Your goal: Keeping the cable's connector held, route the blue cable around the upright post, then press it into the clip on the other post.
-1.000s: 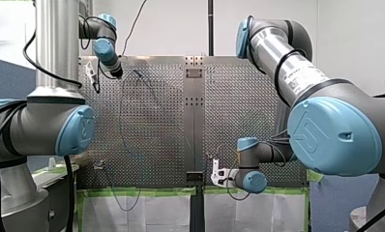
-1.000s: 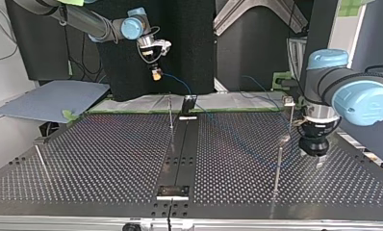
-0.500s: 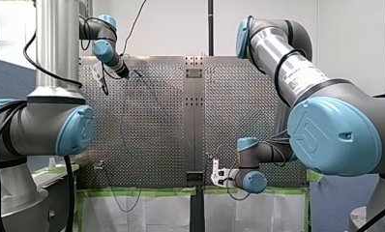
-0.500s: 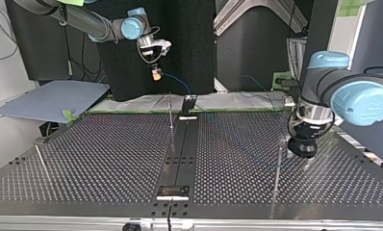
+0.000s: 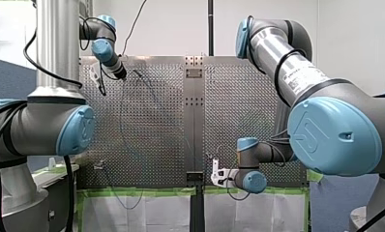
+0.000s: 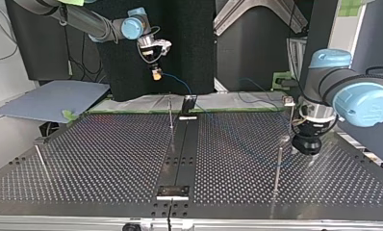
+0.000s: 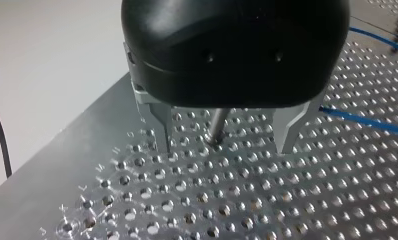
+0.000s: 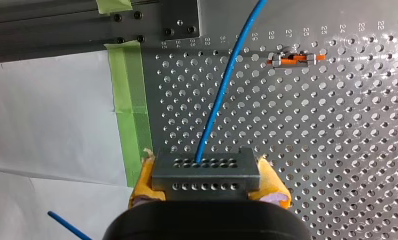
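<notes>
The right gripper point(image 8: 205, 175) is clenched on the connector point(image 8: 205, 170), a grey block with two rows of holes, squeezed between yellow pads point(image 8: 143, 175). In the top view it point(image 6: 156, 73) hangs in the air beyond the table's far edge, left of the strip point(image 6: 180, 149) that runs down the table's point(image 6: 108, 159) middle. The cable point(image 8: 227, 80) leaves the connector's top row. It drops towards the strip's far end point(image 6: 177, 83), then lies across the table on the strip's right in that view.

The left gripper point(image 7: 226, 150) is black with metal fingers point(image 7: 162, 130), spread apart and holding nothing. A post point(image 7: 216, 127) rises from the table between them, touching neither. The cable point(image 7: 362, 120) lies just beside the finger on the strip's side. In the top view this gripper point(image 6: 306, 144) is well to the strip's right, with a near post point(image 6: 278, 163) between it and the strip. Which post the fingers straddle I cannot tell.

Numbers are engraved along the table's edge in the right wrist view, seemingly 21 to 24 at the end farthest from the green tape point(image 8: 129, 115). An orange piece point(image 8: 293, 60) lies below them. My right arm's white label point(image 5: 302, 79) is too small to read.
</notes>
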You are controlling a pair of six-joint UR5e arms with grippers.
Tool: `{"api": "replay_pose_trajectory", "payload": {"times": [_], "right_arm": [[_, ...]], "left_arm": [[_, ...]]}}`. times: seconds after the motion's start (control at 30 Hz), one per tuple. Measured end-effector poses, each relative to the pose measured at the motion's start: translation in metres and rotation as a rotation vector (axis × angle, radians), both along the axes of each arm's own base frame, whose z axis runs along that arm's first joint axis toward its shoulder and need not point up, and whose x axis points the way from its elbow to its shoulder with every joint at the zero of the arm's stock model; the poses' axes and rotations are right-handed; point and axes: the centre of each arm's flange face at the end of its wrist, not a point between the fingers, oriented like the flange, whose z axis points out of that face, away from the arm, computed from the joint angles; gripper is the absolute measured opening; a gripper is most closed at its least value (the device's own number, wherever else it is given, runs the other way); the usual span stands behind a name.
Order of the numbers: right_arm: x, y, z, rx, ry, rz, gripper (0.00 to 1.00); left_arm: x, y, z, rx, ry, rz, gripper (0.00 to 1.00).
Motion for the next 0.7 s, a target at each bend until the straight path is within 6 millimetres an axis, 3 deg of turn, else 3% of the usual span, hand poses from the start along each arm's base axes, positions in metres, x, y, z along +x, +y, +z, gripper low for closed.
{"api": "replay_pose_trajectory", "payload": {"times": [0.27, 0.47, 0.7], "right_arm": [[0.0, 0.0, 0.0, 0.001, 0.0, 0.0, 0.0], [0.0, 0.0, 0.0, 0.001, 0.0, 0.0, 0.0], [0.0, 0.001, 0.0, 0.001, 0.001, 0.001, 0.0]], "left_arm": [[-0.016, 0.003, 0.015, 0.049, 0.004, 0.052, 1.0], [-0.035, -0.009, 0.035, 0.043, -0.019, 0.014, 1.0], [-0.043, -0.023, 0.036, 0.039, -0.004, -0.025, 1.0]]}}
